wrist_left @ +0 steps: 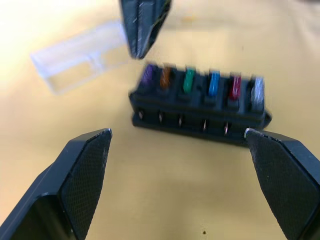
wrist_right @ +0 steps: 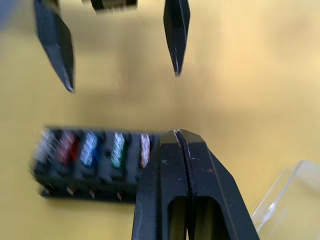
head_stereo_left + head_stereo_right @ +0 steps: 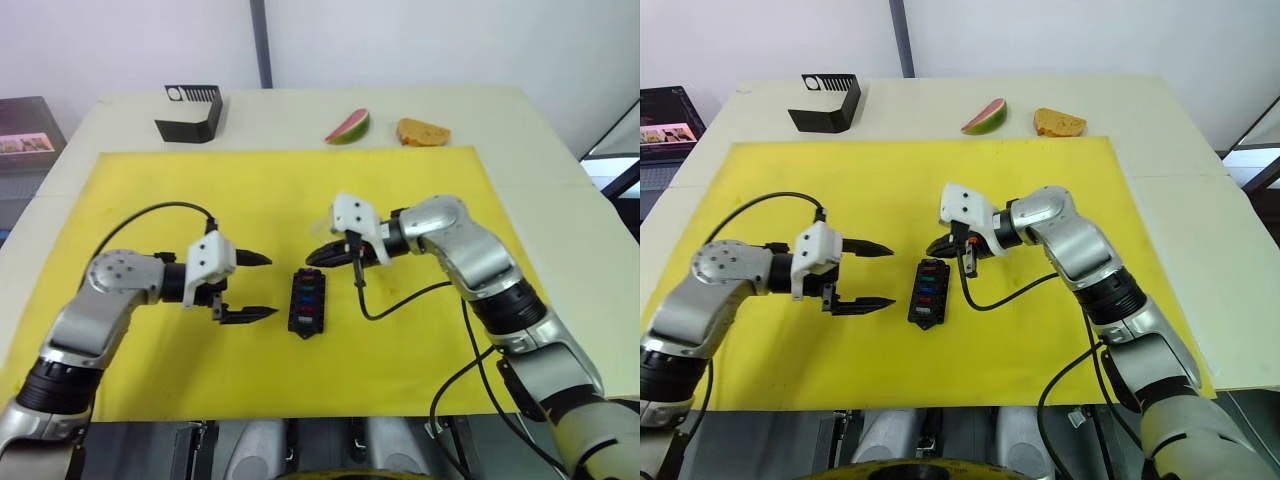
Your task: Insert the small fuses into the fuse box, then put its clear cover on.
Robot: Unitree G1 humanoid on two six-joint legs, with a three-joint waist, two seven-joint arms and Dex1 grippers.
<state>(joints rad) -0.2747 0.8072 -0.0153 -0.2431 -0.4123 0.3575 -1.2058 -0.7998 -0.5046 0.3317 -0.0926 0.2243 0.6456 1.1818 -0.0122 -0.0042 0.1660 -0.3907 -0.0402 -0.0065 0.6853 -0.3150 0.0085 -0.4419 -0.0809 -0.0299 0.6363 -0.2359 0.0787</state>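
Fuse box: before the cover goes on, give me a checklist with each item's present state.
1. Fuses seated: ok. The fuse box shows six coloured fuses in one row of slots.
2. Any second row filled: no, the box has only one row.
3. Clear cover within reach: ok, it lies on the yellow mat beside the box, apart from it.
4. Left pincer ready: ok, open and empty, aimed at the box.
5. Right pincer ready to grasp: not ok, its fingers are shut with nothing between them.
6. Cover gripped: not ok, neither pincer holds it.
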